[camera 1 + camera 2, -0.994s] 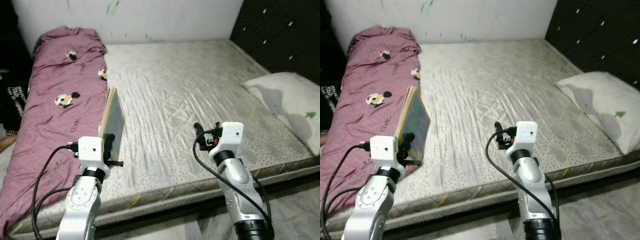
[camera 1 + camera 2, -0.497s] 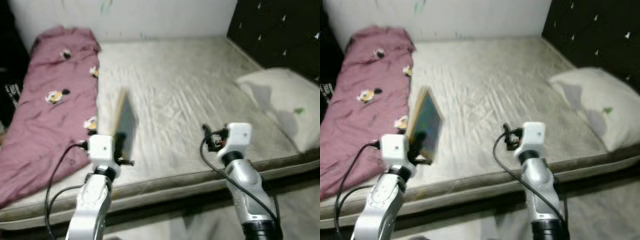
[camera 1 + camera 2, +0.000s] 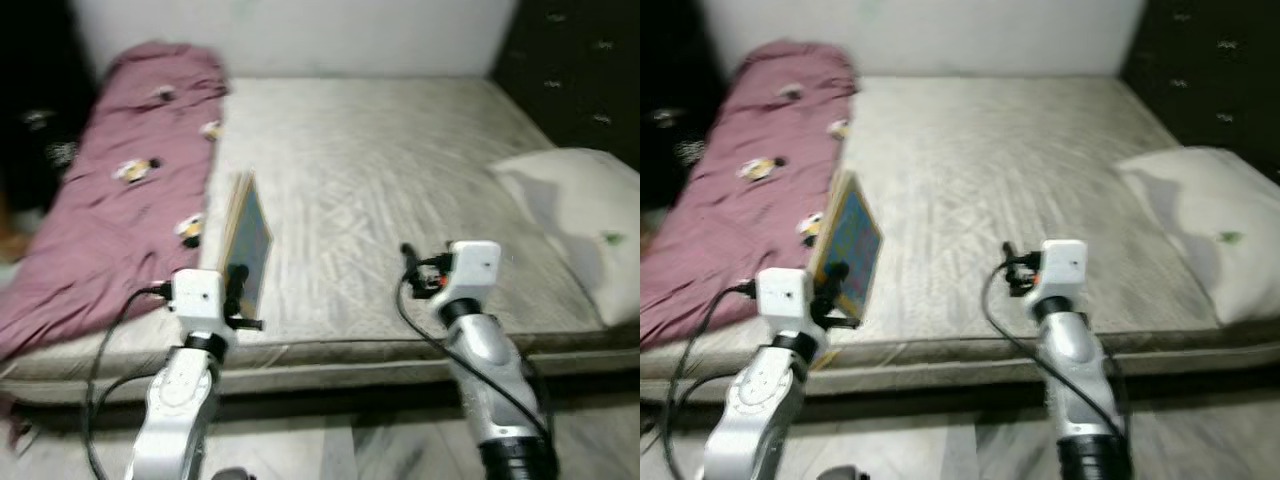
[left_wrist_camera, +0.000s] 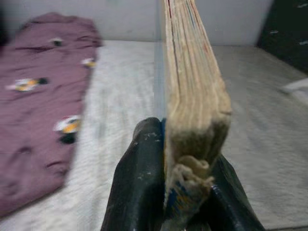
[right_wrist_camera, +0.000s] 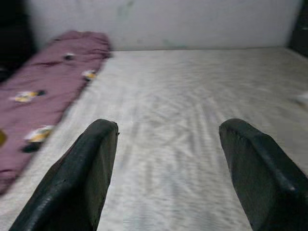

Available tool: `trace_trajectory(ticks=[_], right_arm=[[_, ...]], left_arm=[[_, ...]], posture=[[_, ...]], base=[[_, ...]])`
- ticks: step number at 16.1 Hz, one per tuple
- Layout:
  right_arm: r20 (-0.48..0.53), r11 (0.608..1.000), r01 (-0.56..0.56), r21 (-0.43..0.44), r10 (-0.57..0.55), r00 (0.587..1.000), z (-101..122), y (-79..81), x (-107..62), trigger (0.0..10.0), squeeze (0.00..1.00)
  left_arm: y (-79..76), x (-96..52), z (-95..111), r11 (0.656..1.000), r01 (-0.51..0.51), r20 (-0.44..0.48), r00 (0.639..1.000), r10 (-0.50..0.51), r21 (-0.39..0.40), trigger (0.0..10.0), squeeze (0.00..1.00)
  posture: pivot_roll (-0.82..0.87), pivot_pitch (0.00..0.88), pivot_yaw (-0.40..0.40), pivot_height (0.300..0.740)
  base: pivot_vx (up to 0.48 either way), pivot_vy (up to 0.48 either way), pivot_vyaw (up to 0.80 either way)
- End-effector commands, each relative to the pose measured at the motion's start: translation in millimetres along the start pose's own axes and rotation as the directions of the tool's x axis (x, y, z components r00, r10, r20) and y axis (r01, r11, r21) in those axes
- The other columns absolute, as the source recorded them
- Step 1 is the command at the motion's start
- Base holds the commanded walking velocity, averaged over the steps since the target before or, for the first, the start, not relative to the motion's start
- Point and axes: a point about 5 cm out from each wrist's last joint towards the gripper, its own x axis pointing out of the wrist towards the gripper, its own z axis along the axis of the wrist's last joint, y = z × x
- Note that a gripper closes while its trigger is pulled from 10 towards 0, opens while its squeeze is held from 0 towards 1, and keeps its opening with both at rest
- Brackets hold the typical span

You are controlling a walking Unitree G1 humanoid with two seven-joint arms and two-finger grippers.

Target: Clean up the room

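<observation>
Bare grey mattress point(image 3: 380, 170) spans the room. Left pincer point(image 4: 180, 192) is clamped on a worn book point(image 3: 246, 240), held upright over the near left edge; its wrist view reveals yellowed pages. Right pincer point(image 5: 173, 173) hovers spread apart. Maroon blanket point(image 3: 120, 190) lies left, pillow point(image 3: 575, 215) right.

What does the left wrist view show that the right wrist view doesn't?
The left wrist view has the left gripper shut on a worn book, held on edge so its yellowed page block faces the camera. The right wrist view instead has the right gripper with its fingers spread wide and nothing between them. Both take in the grey mattress, the maroon blanket along one side and the pale wall behind.
</observation>
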Motion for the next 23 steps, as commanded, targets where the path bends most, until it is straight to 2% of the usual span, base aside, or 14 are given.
trace_trajectory(ticks=[1,6,18,23], right_arm=[[0.007,1.0,0.019,-0.009,-0.019,1.0,2.7,-6.7,-1.1,10.0,0.0],[0.003,1.0,0.023,-0.009,-0.023,1.0,1.8,-7.5,-1.4,10.0,0.0],[0.004,0.999,0.032,-0.007,-0.032,0.999,2.0,-9.5,-1.0,10.0,0.0],[0.007,0.999,0.047,0.007,-0.047,0.999,4.5,-9.9,0.4,10.0,0.0]], left_arm=[[-5.3,0.9,10.3,0.999,0.034,0.059,0.998,-0.033,-0.015,10.0,0.0],[-5.6,0.6,10.4,0.999,0.04,0.06,0.997,-0.039,-0.021,10.0,0.0],[-6.8,0.7,11.7,0.997,0.062,0.072,0.996,-0.059,-0.034,10.0,0.0],[-6.0,4.8,9.2,0.999,0.044,0.051,0.998,-0.044,-0.009,10.0,0.0]], posture=[[-0.05,0.049,-0.021,0.74],[-0.05,0.051,-0.021,0.74],[-0.05,0.048,-0.023,0.74],[-0.05,0.041,-0.026,0.74]], base=[[0.0,0.0,0.0],[0.0,0.0,0.0],[0.36,0.0,0.0],[0.0,0.0,-0.13]])
